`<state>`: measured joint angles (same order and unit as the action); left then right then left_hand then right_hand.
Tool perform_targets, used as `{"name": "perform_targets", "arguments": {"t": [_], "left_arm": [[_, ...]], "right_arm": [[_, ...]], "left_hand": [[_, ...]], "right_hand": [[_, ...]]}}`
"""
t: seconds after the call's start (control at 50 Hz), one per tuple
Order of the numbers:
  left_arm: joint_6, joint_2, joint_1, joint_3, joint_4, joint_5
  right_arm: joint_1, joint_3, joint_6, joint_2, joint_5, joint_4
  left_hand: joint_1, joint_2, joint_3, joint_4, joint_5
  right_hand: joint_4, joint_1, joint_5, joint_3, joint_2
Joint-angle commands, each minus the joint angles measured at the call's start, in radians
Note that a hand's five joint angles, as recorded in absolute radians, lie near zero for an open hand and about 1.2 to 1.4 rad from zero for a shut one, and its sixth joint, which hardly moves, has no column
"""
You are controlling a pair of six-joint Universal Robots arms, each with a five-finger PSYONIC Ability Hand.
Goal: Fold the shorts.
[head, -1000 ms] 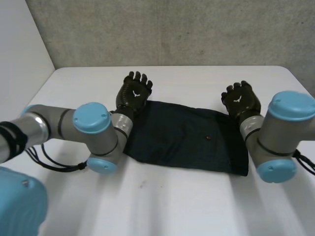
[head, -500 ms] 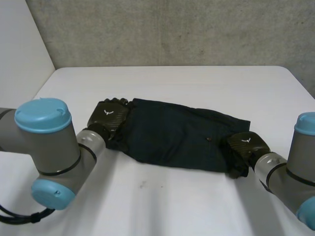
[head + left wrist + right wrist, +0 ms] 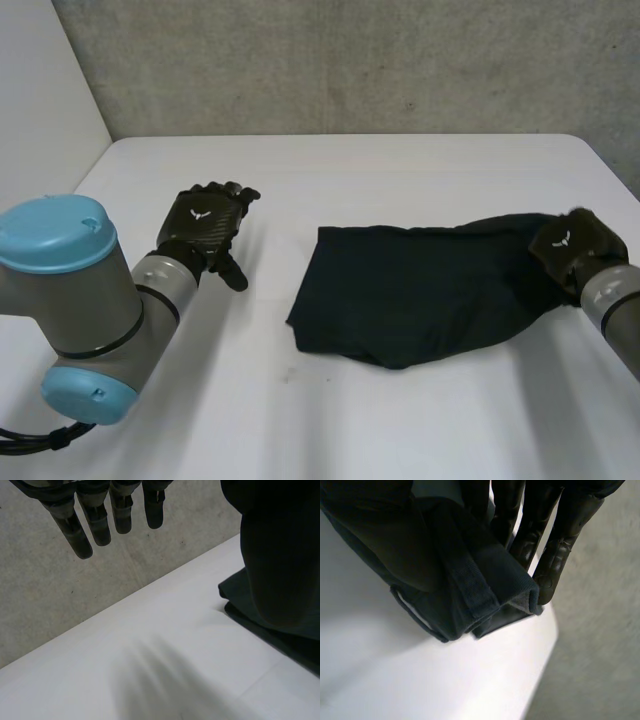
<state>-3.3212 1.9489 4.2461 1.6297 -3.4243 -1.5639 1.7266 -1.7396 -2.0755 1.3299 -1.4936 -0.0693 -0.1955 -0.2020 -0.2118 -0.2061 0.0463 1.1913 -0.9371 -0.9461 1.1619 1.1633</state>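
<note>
1. The shorts are dark and mostly flat, gathered only at the right hand; they lie on the white tabletop, on the 3 o'clock side of its middle.
2. The head view shows the left hand at 9 o'clock from the shorts, well apart; its wrist view shows the fingers straight and loose, holding nothing; the right wrist view shows fingers squeezing a thick folded edge band of the shorts.
3. The shorts' long way runs from 8 o'clock to 2 o'clock; the 2 o'clock end is in the right hand.
</note>
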Motion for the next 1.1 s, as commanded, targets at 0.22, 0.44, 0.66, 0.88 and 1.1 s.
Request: {"name": "perform_targets", "arguments": {"t": [0.22,0.44,0.66,0.88,1.1], "left_arm": [[0.0,-0.021,-0.002,0.001,-0.001,-0.002],[-0.011,-0.107,-0.014,-0.062,-0.029,0.012],[-0.004,-0.033,-0.098,-0.251,-0.03,0.012],[-0.001,0.2,-0.224,-0.381,-0.01,0.028],[-0.003,0.35,-0.267,-0.433,0.034,0.031]], "right_arm": [[0.424,0.233,0.235,-0.233,0.494,0.036],[0.429,0.221,-0.084,-0.262,0.561,0.037],[0.286,0.141,-0.822,0.015,0.56,-0.024],[0.176,0.155,-0.911,0.069,0.314,0.072],[0.177,0.226,-0.796,-0.135,0.191,0.082]], "left_hand": [[-0.012,-0.006,0.004,-0.002,-0.013],[-0.015,-0.009,0.001,-0.004,-0.01],[-0.033,-0.026,-0.016,-0.022,0.007],[-0.062,-0.056,-0.046,-0.051,0.037],[-0.086,-0.079,-0.069,-0.075,0.06]], "right_hand": [[0.205,-0.459,-0.276,0.234,0.233],[-0.836,0.581,0.765,-0.806,-0.807],[-1.017,0.763,0.946,-0.987,-0.989],[-1.017,0.763,0.946,-0.987,-0.989],[-1.017,0.763,0.946,-0.987,-0.989]]}}
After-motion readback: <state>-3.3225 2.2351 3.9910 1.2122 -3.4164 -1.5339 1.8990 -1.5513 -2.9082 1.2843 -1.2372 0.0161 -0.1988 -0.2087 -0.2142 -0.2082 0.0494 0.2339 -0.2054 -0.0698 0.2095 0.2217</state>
